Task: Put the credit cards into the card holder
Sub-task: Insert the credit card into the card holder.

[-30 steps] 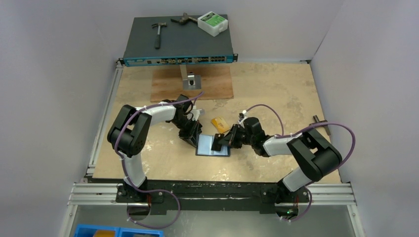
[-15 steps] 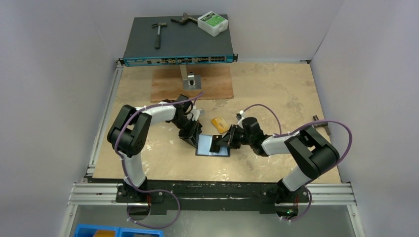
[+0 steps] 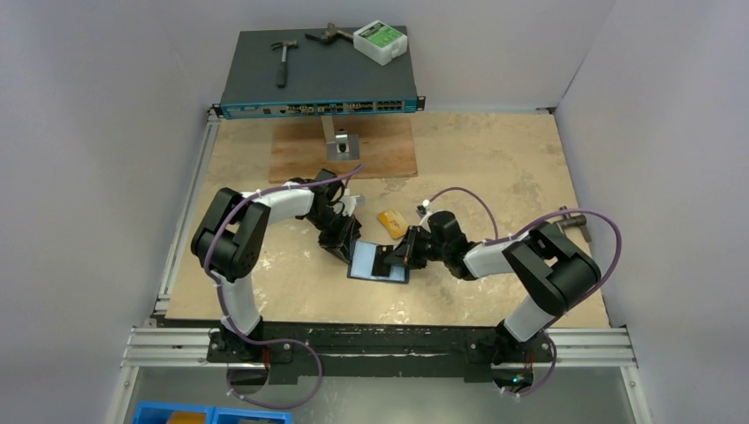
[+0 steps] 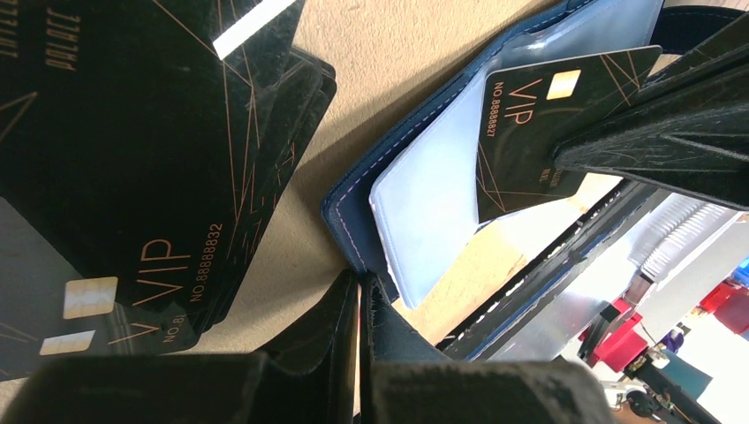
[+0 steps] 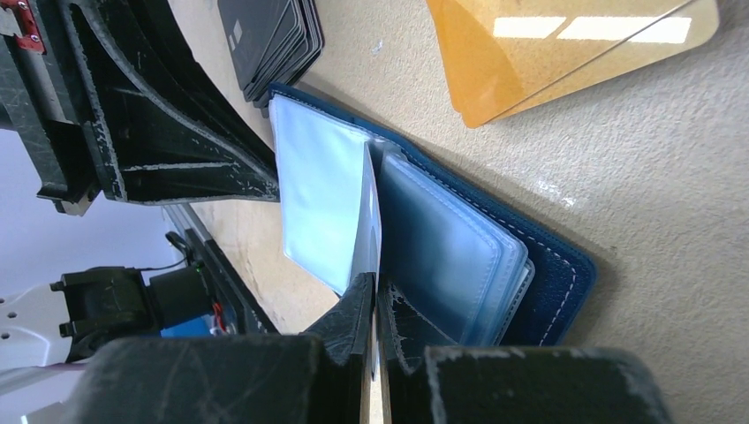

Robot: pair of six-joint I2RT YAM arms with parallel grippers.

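The navy card holder [image 3: 375, 268] lies open mid-table, its clear sleeves [image 5: 322, 199] facing up. My right gripper [image 3: 400, 258] is shut on a black card [image 4: 543, 124] marked VIP, which stands on edge [image 5: 369, 208] over the holder's fold, between the flat sleeve and the sleeve stack [image 5: 450, 256]. At the holder's near-left corner [image 4: 353, 225], my left gripper [image 4: 360, 283] is shut on the holder's navy edge. A stack of black cards [image 4: 132, 141] lies beside it. Orange-gold cards [image 3: 393, 222] lie behind the holder.
A network switch [image 3: 318, 81] at the back carries a hammer [image 3: 281, 60] and a white box [image 3: 380, 41]. In front of it a wooden board [image 3: 380, 150] holds a metal bracket [image 3: 340, 141]. A blue bin [image 3: 177, 413] sits below the table's front rail.
My right gripper has moved a little to the left with the black card, further over the open holder. The left arm has not moved.
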